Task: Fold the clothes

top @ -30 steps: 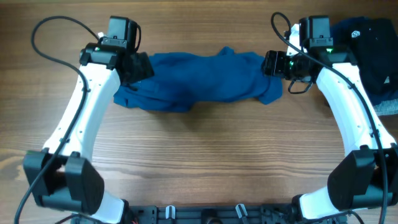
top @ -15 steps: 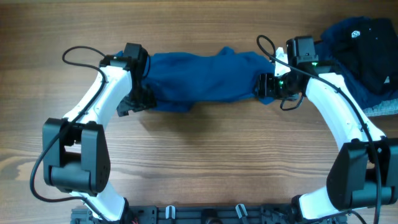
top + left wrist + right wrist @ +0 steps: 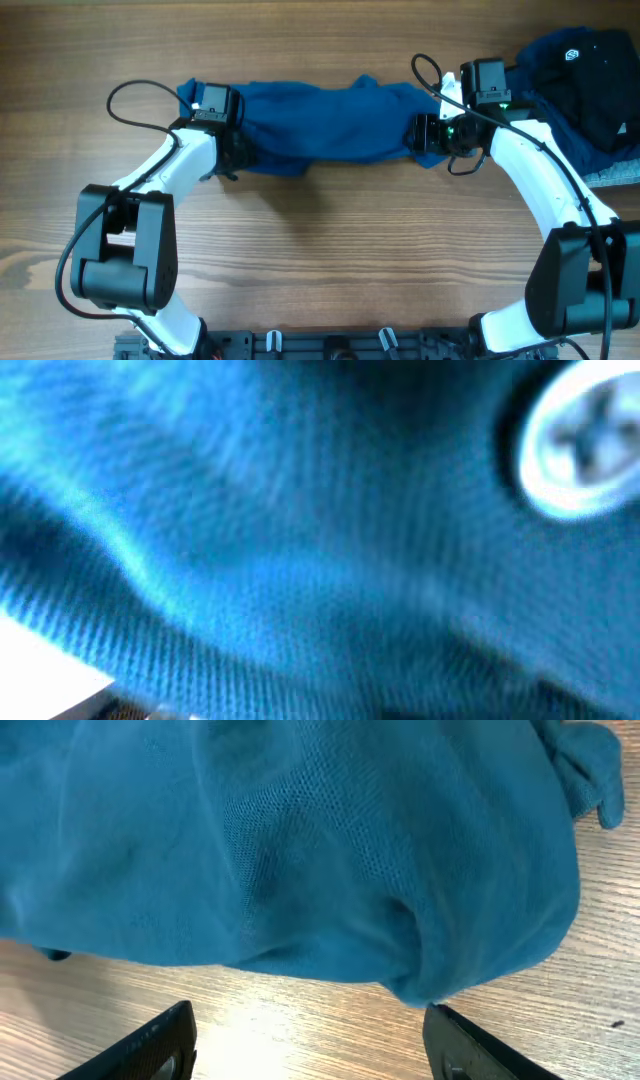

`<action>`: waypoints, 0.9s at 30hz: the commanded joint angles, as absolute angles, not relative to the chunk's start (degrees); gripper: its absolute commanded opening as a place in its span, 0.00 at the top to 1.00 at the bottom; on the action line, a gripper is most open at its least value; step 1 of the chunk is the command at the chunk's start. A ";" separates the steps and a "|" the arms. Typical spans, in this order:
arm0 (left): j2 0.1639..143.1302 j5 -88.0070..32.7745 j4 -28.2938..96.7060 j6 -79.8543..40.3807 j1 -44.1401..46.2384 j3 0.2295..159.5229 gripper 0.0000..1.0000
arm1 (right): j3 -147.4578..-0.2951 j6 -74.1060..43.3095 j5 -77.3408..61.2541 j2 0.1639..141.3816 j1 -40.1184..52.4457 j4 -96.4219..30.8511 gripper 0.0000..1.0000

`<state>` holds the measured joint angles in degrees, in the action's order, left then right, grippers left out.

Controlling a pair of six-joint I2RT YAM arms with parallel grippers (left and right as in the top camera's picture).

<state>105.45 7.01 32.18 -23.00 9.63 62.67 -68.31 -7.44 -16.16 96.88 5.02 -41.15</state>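
Observation:
The medium-blue shirt [image 3: 320,120] lies bunched in a long strip across the far middle of the table. My left gripper [image 3: 238,152] is pressed into its left end. The left wrist view is filled with blue fabric [image 3: 300,540] and a white button [image 3: 580,445], so its jaws are hidden. My right gripper [image 3: 424,134] is at the shirt's right end. In the right wrist view its fingers [image 3: 310,1042] are part open and empty above the bare wood, with the shirt's edge [image 3: 300,850] just in front of them.
A black garment with a white logo [image 3: 592,70] lies heaped at the far right, close behind my right arm, on top of a dark navy one [image 3: 540,55]. A pale grey strip [image 3: 612,176] lies below it. Arm cables loop above both wrists.
My left arm swung in and its gripper pushed into the shirt's left end, which now bunches up around it. My right gripper moved slightly left and closer to the shirt's right end.

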 commanded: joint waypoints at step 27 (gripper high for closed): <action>107.22 19.18 23.18 -19.70 9.08 62.98 0.57 | -68.12 -7.53 -16.97 97.62 5.30 -39.07 0.27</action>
